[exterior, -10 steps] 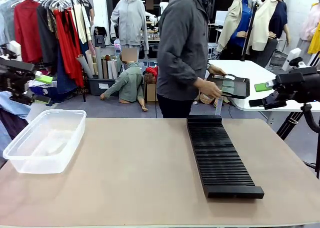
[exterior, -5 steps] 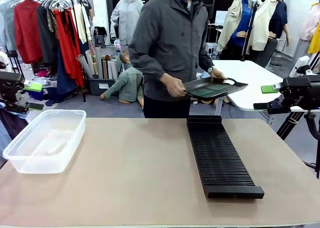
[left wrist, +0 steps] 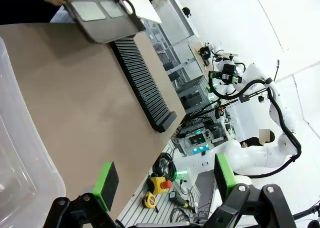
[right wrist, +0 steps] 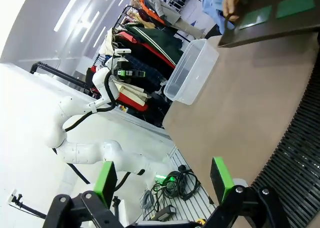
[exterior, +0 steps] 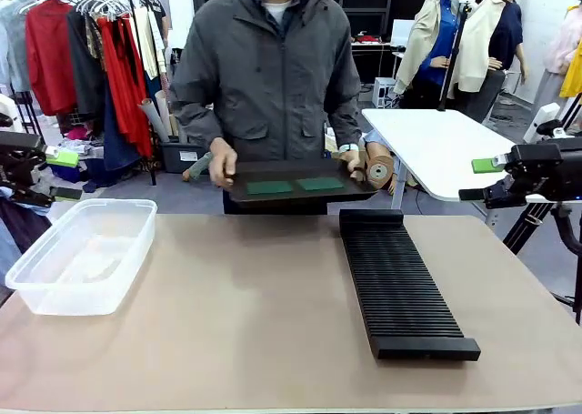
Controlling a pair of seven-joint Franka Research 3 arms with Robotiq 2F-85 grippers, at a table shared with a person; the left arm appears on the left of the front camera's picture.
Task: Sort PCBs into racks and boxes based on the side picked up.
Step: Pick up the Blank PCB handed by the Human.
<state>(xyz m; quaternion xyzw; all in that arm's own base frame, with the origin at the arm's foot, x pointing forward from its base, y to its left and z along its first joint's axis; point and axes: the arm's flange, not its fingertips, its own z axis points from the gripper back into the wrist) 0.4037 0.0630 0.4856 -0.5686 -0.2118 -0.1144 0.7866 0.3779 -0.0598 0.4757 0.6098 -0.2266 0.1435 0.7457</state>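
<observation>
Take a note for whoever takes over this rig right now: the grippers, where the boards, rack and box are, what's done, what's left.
The left gripper is open and holds nothing, beyond the table's left edge.
The right gripper is open and holds nothing, off to the right of the rack.
Two PCBs lie side by side on a black tray, which the person's hands hold over the far edge.
The clear box stands on the table's left, the rack on its right; no board in either.
Done: nothing sorted. Left: pick up each PCB and sort it into rack or box.
</observation>
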